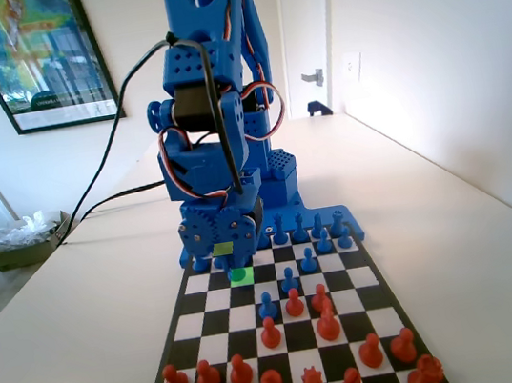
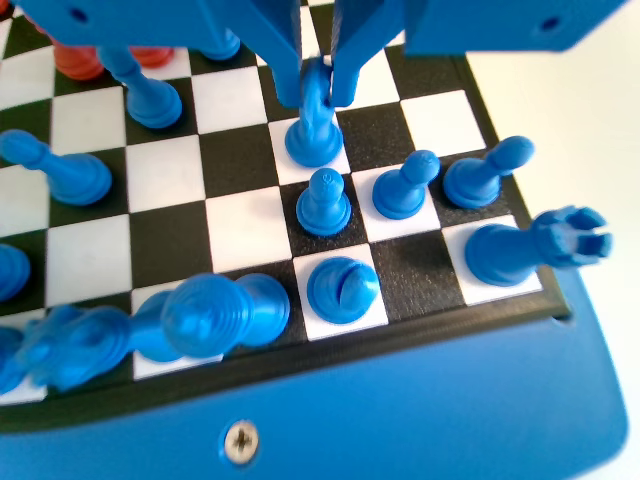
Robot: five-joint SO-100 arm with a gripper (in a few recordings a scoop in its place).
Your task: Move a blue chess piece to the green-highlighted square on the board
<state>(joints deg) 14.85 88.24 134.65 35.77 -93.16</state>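
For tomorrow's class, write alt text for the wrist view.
The blue gripper closes around a blue knight standing on a white square of the chessboard. More blue pieces stand nearer the camera, including a rook at right.

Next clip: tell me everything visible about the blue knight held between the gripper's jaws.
The blue chess piece is a small knight of smooth, glossy blue plastic with a narrow stem and a flared round base. Its head sits between the two jaws of the gripper, which close on it from both sides. It stands upright, its base resting on a white square in the wrist view, just ahead of a blue pawn. In the fixed view the same spot is the green-highlighted square under the arm.
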